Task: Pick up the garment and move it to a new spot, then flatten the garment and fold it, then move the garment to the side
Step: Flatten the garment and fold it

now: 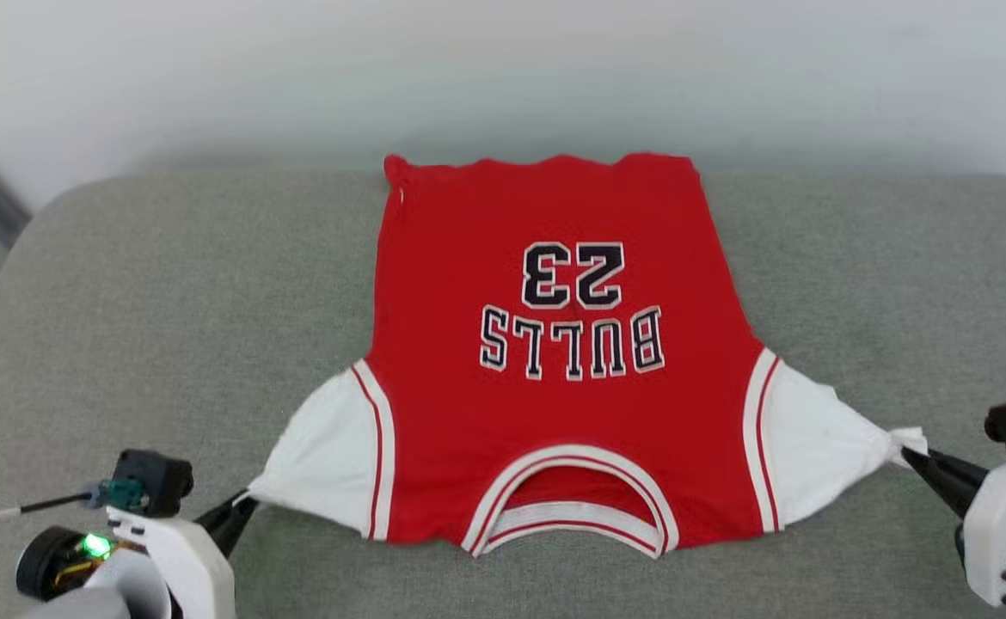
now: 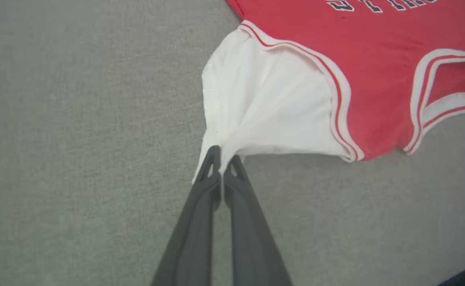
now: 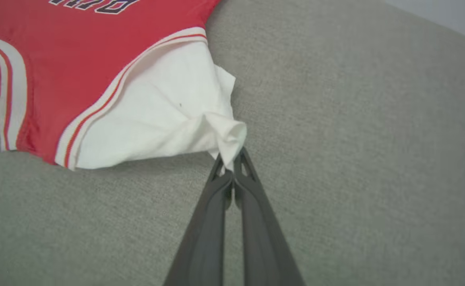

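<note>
Grey upholstered cushion (image 1: 168,284) sits before a pale wall (image 1: 503,69), and the garment (image 1: 555,421) lies spread flat at its middle, lettering up, collar toward the near edge. Left jaws are pressed together on the white corner at near left, while right jaws pinch the bunched white corner at near right.

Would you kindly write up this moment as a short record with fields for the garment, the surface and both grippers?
garment: red jersey, spread flat, lettering up, neck opening toward the robot
surface: grey cushion
left gripper: shut on the jersey's white corner
right gripper: shut on the opposite white corner
folding: not yet done
</note>
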